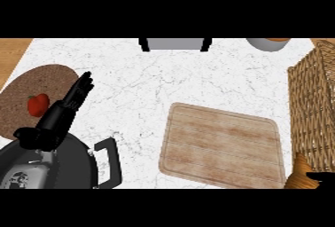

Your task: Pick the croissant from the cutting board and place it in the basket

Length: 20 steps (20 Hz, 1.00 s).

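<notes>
Croissant sits at lower right, pinched by the mostly hidden right robot hand, just beside the basket; left robot hand rests straight-fingered, holding nothing.

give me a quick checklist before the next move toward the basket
1. Board bare of croissant: ok.
2. Croissant off the board, at the lower right edge beside the basket: ok.
3. Right hand closed on the croissant: cannot tell, only a dark sliver shows.
4. Croissant in the basket: not ok, it sits outside the wicker wall.
5. Left hand out of the way, fingers straight, at the left by the round mat: ok.
6. Basket opening free: cannot tell, cut off by the view's edge.
</notes>
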Each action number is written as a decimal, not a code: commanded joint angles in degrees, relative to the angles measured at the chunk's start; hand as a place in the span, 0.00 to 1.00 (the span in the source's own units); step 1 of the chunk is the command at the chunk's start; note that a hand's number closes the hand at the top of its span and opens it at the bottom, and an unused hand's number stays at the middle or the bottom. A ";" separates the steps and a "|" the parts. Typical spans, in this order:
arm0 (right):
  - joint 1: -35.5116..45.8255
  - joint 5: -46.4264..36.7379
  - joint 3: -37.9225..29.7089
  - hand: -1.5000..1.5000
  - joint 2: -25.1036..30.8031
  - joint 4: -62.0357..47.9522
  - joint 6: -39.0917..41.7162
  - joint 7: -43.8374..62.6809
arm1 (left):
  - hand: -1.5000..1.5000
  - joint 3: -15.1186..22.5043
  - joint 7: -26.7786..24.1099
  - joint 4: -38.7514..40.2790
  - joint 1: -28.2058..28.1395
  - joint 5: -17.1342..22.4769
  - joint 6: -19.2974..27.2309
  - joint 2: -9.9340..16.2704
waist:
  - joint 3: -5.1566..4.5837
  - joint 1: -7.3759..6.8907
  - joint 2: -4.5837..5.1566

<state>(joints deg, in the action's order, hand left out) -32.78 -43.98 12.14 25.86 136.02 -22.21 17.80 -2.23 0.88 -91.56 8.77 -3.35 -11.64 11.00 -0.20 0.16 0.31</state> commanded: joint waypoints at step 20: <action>36.41 38.92 -42.96 1.00 12.40 -30.37 21.23 5.64 | 0.50 0.92 3.34 -2.35 0.64 -0.87 0.99 -1.77 | 0.25 -0.14 -0.35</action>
<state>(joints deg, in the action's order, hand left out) 4.21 -8.92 -27.37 38.12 113.37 -4.39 31.16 -2.66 1.93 -91.43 9.94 -3.44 -11.72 10.71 -0.01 -0.09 0.00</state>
